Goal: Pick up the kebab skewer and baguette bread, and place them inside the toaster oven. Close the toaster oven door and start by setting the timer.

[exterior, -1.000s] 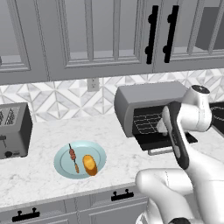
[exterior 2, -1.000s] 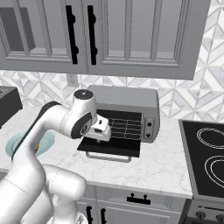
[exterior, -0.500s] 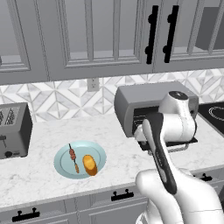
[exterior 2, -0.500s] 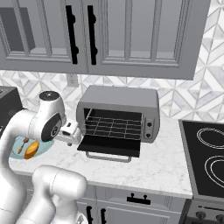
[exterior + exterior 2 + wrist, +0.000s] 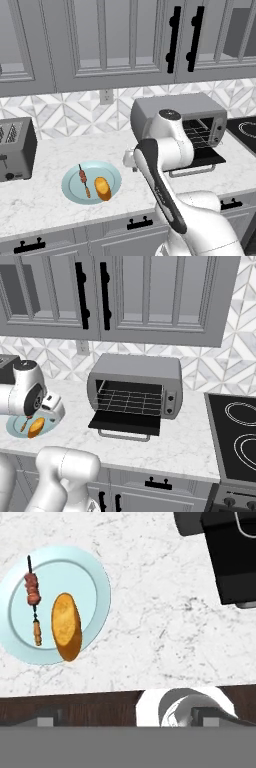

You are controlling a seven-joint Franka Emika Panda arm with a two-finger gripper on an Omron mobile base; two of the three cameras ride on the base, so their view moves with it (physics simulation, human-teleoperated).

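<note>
The gripper (image 5: 129,159) hangs wide open and empty above the surface (image 5: 150,637). Below and to its side, on the pale blue plate (image 5: 97,577), the kebab skewer (image 5: 34,602) and baguette bread (image 5: 66,626) lie side by side, just apart. Best to centre over one item, align the jaws across its narrow width, then descend. The toaster oven (image 5: 135,381) stands open behind.

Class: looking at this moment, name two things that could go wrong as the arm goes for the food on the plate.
The kebab skewer lies close beside the baguette bread on the plate, so the open end effector could knock one while grasping the other. The toaster oven door hangs open over the counter; a loaded swing might clip it.
</note>
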